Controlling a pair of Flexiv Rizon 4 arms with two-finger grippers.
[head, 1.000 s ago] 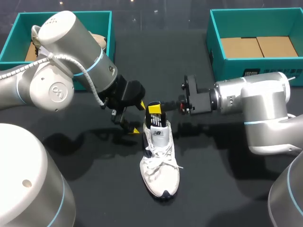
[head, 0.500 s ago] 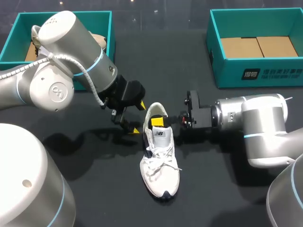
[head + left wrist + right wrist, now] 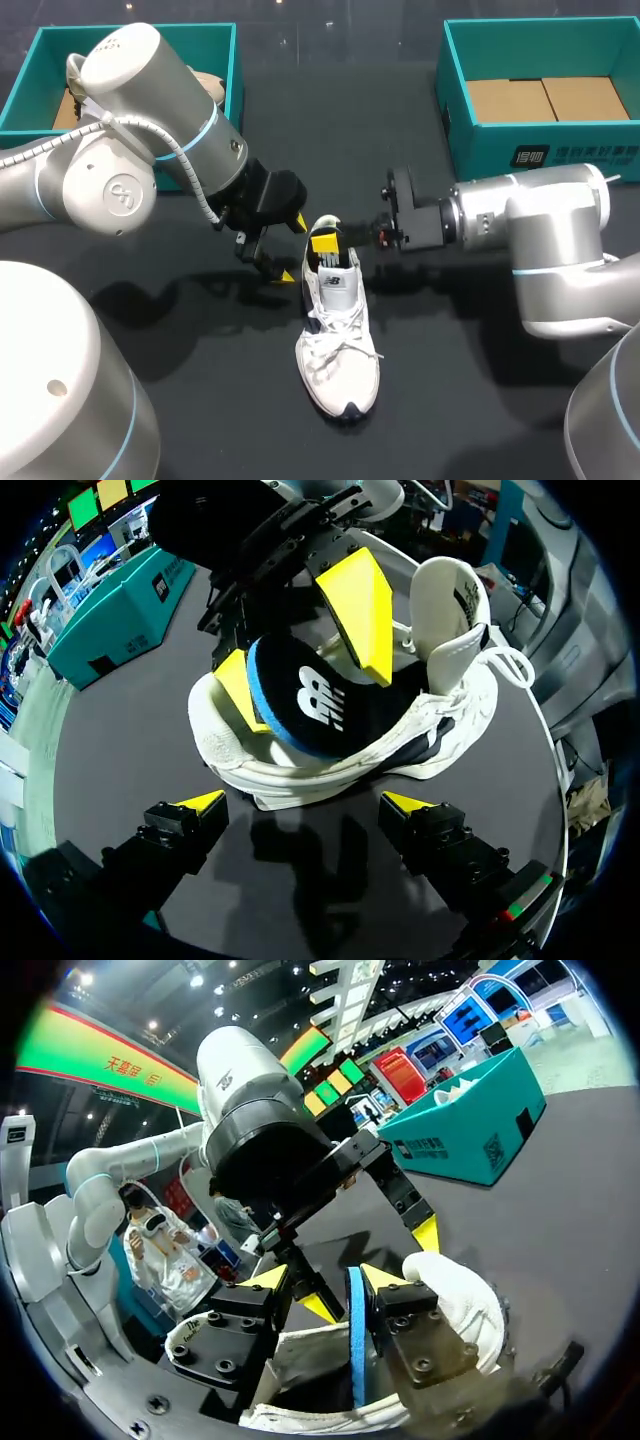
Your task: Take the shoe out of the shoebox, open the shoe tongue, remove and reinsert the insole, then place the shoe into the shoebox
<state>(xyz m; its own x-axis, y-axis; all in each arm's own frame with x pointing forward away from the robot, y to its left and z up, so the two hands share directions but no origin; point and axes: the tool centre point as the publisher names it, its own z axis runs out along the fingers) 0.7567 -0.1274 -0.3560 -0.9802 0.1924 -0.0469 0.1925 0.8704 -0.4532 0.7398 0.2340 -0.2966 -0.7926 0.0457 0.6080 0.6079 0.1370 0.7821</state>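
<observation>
Head view shows my right fingers (image 3: 325, 240) raised again after dipping into the heel. They are clenched on the insole (image 3: 300, 700), which is half out, so I judge removal underway. My left fingers (image 3: 203, 802) hang spread and empty beside the shoe (image 3: 338, 350), which lies mid-table (image 3: 480, 400), toe toward the near edge.

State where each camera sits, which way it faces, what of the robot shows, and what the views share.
Head view: above and behind, looking down on the table; both arms, left gripper and right gripper at the shoe.
Left wrist view: on the left wrist, facing the shoe; its own gripper shows, open.
Right wrist view: on the right wrist, facing the left gripper; its own gripper holds the insole.
Shared: all show the shoe and both grippers.
</observation>
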